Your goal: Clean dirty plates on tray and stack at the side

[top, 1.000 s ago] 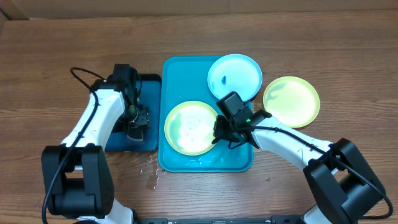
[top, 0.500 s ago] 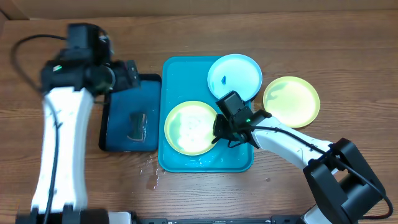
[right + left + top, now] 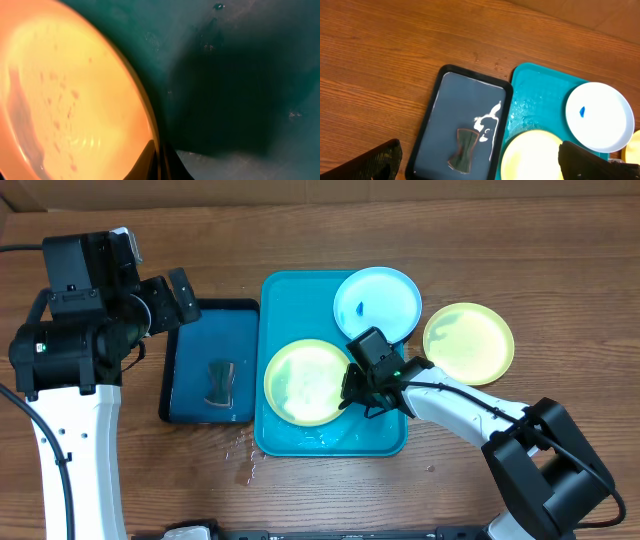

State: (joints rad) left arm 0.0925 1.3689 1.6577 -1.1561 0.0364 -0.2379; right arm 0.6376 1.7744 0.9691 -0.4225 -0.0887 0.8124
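The turquoise tray (image 3: 300,305) holds a yellow-green plate (image 3: 303,383) at its near side, and a light blue plate (image 3: 377,305) with a small blue smear rests over its far right corner. A second yellow-green plate (image 3: 468,343) lies on the table to the right. My right gripper (image 3: 351,392) is shut on the near plate's right rim; the wrist view shows that plate (image 3: 75,85) edge pinched between the fingers of the right gripper (image 3: 160,161) above the tray (image 3: 235,70). My left gripper (image 3: 168,302) hangs open, high over the far left.
A smaller dark blue tray (image 3: 190,350) sits left of the turquoise one, with a dark sponge (image 3: 218,382) and a white wet streak in it. From the left wrist, that sponge (image 3: 462,155) lies below the open left gripper (image 3: 479,162). Water drops (image 3: 245,455) dot the table.
My left arm rose from the dark blue tray, opening and leaving the sponge there. The right gripper closed on the yellow-green plate's rim, which shifted slightly.
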